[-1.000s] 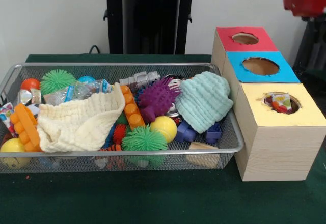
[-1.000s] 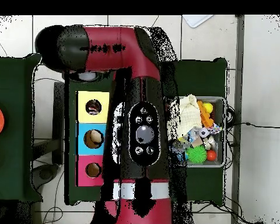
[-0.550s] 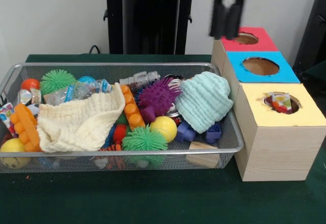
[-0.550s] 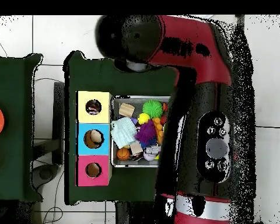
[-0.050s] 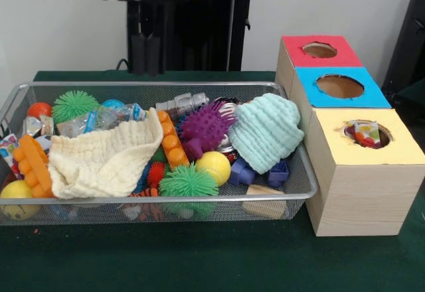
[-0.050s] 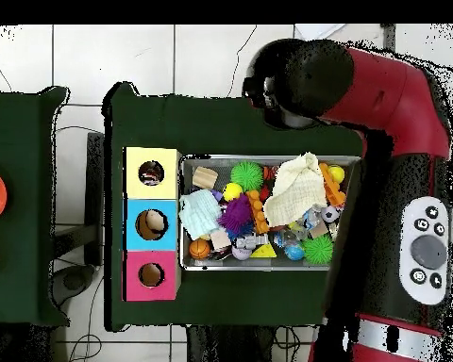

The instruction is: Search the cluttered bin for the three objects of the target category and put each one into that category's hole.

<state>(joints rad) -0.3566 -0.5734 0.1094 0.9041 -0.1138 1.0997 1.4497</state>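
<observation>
A plain white wall (image 5: 60, 26) behind a green-covered table (image 5: 199, 259) — below, a pale tiled floor (image 6: 108, 57) with dark grout lines.

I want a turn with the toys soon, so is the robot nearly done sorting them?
Not nearly. Done: one colourful item sits in the hole of the yellow box. In hand: nothing that I can see; the hand hangs high near the front rim of the bin. Left: the bin is piled full, so the toys of the right category must be found and dropped in.
</observation>
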